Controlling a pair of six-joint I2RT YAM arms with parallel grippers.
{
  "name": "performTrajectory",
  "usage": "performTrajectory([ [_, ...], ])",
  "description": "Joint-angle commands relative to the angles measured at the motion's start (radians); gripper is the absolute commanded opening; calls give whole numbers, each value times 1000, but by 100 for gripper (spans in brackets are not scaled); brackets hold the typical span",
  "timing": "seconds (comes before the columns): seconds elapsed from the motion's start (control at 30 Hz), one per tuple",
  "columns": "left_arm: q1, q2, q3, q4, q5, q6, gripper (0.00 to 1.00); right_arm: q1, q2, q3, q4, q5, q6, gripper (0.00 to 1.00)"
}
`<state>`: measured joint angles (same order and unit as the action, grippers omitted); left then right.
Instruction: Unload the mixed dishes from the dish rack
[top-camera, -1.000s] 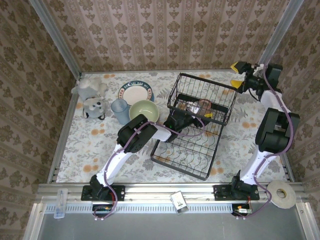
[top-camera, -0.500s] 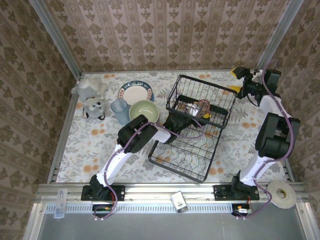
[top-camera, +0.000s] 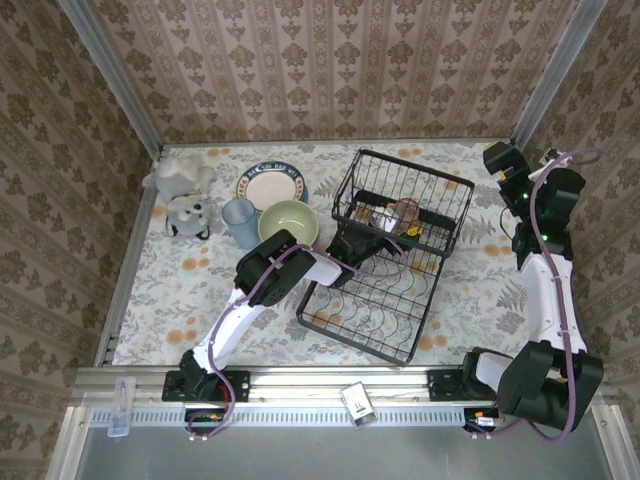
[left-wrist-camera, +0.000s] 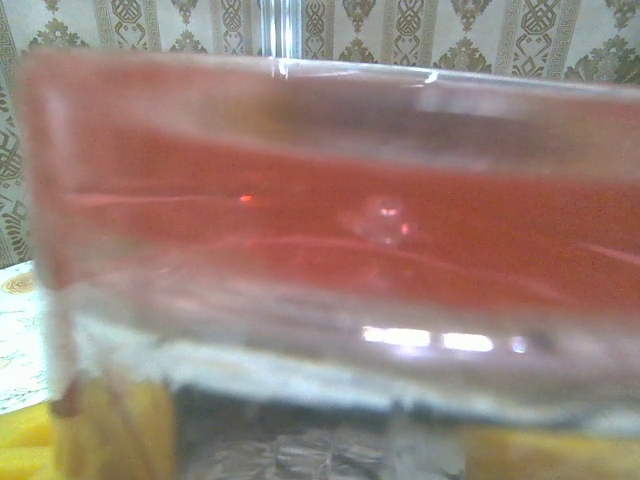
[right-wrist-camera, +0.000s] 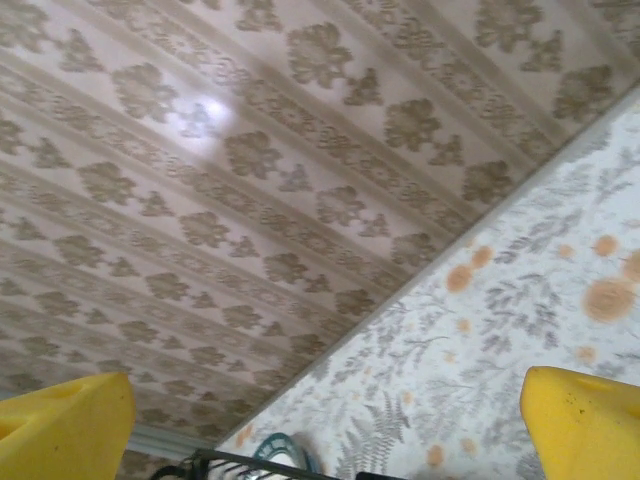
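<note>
The black wire dish rack (top-camera: 405, 160) stands right of centre on the table. On its raised upper shelf lies a translucent pink cup (top-camera: 407, 212). My left gripper (top-camera: 395, 226) reaches into that shelf and is shut on the cup. Up close the pink cup (left-wrist-camera: 330, 200) spans the left wrist view, with a yellow finger (left-wrist-camera: 95, 440) at each lower corner. My right gripper (top-camera: 497, 158) hangs raised by the back right corner. It is open (right-wrist-camera: 320, 430) and empty, with the fingertips (right-wrist-camera: 60, 425) far apart. Left of the rack sit a teal-rimmed plate (top-camera: 271, 184), a pale green bowl (top-camera: 288, 222) and a bluish cup (top-camera: 239, 220).
Two plush toys, one grey (top-camera: 187, 214) and one white (top-camera: 178, 172), lie at the far left. Patterned walls close in the table on three sides. The right wrist view catches the rack's top wire (right-wrist-camera: 260, 466) and the plate's rim (right-wrist-camera: 280, 455) at its lower edge.
The right arm has unfolded and swung, and its gripper has turned near the back right corner. The left arm and the pink cup have stayed put.
</note>
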<state>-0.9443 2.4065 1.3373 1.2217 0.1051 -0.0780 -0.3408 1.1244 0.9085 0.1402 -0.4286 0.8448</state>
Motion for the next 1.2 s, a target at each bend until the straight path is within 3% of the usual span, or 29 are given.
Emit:
performTrajectory([
  [0.0,-3,16,23,81,19,0,79,44,-163,-51,-82,116,-132,100],
  [0.1,-2,20,25,81,24,-2,79,45,-303,-86,-196,121,-186,95],
  [0.27,-2,17,18,81,27,3,79,116,-381,25,-629,196,-279,81],
  [0.47,-2,16,13,79,28,4,79,230,-339,168,-904,304,-261,61],
  [0.53,-4,16,14,79,29,8,79,286,-293,225,-981,363,-247,61],
  [0.77,-11,10,9,81,39,36,78,427,-149,325,-1040,465,-209,57],
  [1.17,-47,-1,-6,85,0,149,79,442,-69,366,-1068,482,-179,0],
])
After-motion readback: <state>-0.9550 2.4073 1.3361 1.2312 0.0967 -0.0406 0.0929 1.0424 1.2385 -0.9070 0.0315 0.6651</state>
